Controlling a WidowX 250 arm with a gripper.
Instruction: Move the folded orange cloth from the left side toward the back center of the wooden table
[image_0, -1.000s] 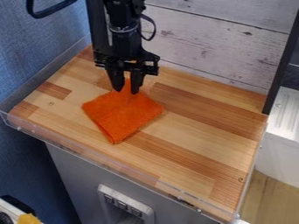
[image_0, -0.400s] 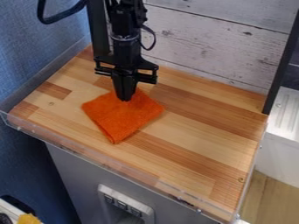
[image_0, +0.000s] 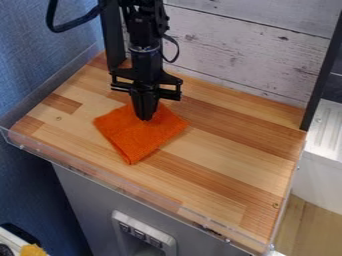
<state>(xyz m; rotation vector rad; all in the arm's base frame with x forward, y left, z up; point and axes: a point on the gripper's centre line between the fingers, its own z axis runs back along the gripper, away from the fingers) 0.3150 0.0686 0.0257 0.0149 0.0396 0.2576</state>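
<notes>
The black gripper (image_0: 144, 119) hangs over the upper left part of the wooden countertop (image_0: 230, 150), its fingers together and pointing down. Their tips are at the back half of an orange cloth (image_0: 139, 136), in front of its rear corner. The cloth lies roughly as a diamond, mostly flat, with one corner toward the front edge. No fold of cloth can be made out between the fingers, and the spot right behind them is hidden.
A clear plastic rim (image_0: 127, 186) runs along the counter's front edge. Behind stands a whitewashed plank wall (image_0: 247, 50), with a blue wall at left and a dark upright post (image_0: 322, 70) at right.
The gripper's fingers have gone from open to shut over the cloth. Since then the gripper has moved slightly down, while the cloth's outline has stayed nearly the same.
</notes>
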